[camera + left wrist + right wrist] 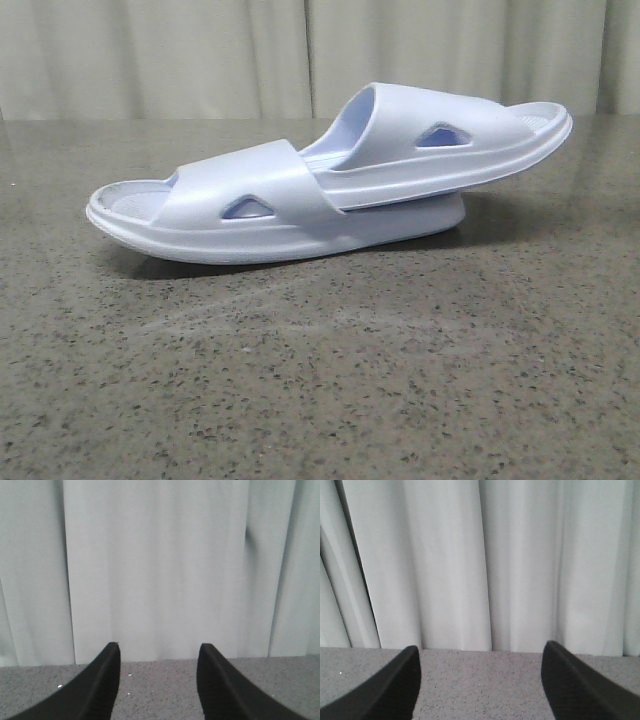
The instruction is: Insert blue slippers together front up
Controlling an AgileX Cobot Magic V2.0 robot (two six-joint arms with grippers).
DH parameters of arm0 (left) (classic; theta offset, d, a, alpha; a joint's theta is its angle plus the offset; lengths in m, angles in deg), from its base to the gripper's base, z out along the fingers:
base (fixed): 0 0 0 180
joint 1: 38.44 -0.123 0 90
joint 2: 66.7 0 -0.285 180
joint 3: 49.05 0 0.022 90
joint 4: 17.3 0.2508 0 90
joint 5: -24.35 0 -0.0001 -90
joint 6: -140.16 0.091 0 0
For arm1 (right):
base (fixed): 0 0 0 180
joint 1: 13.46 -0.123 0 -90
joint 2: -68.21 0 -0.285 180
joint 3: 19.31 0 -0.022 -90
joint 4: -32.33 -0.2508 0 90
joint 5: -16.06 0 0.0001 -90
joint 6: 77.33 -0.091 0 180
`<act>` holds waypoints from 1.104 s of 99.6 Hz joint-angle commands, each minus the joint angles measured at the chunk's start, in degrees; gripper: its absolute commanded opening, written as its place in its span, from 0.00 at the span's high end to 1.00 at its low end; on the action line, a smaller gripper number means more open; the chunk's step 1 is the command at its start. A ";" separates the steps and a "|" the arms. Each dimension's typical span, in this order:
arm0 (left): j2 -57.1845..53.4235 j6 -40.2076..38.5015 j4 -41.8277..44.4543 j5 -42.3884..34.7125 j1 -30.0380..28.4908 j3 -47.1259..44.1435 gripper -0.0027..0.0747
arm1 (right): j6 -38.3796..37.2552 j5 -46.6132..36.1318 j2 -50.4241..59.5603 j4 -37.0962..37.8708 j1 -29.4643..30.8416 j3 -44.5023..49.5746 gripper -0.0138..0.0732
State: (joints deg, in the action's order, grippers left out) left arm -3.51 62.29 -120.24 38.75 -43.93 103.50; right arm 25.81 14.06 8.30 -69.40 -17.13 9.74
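Note:
Two pale blue-white foam slippers lie on the grey speckled table (320, 380) in the front view. The lower slipper (240, 210) rests on its sole, its strap at the left. The upper slipper (450, 140) is pushed under that strap and tilts up to the right, resting on the lower one's heel. No gripper shows in the front view. My left gripper (157, 650) is open and empty, facing the curtain. My right gripper (480, 652) is open and empty, also facing the curtain. Neither wrist view shows the slippers.
A pale pleated curtain (320, 50) hangs behind the table's far edge; it also fills the left wrist view (160, 565) and the right wrist view (480, 565). Bare speckled tabletop lies in front of the slippers.

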 commanded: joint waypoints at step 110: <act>-40.90 -0.06 -3.58 -13.17 15.57 -33.44 0.57 | 1.33 -2.14 47.01 -0.15 -5.51 34.06 0.33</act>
State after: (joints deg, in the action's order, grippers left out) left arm -44.85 62.38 -121.73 24.35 -29.97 68.52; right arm 26.17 10.29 55.70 -69.82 -22.65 45.19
